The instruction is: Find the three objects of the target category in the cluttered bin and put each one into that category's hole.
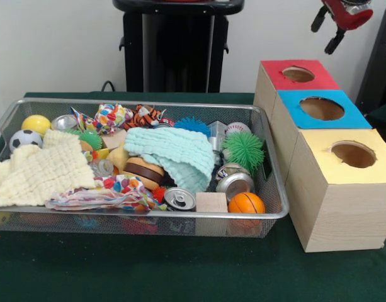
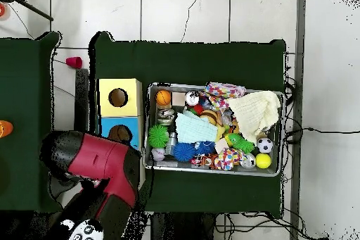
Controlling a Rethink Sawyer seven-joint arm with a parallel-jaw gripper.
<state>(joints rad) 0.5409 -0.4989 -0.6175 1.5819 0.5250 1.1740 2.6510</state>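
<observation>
Hovering gripper above red-topped box, apart.

- Wire bin: silver mesh.
- Inside the wire bin: mint-green cloth, pale yellow cloth, orange ball, spiky green ball, black-and-white soccer ball, yellow ball.
- Right of the wire bin, box tops: red, blue, yellow.
- Tablecloth: dark green.
</observation>
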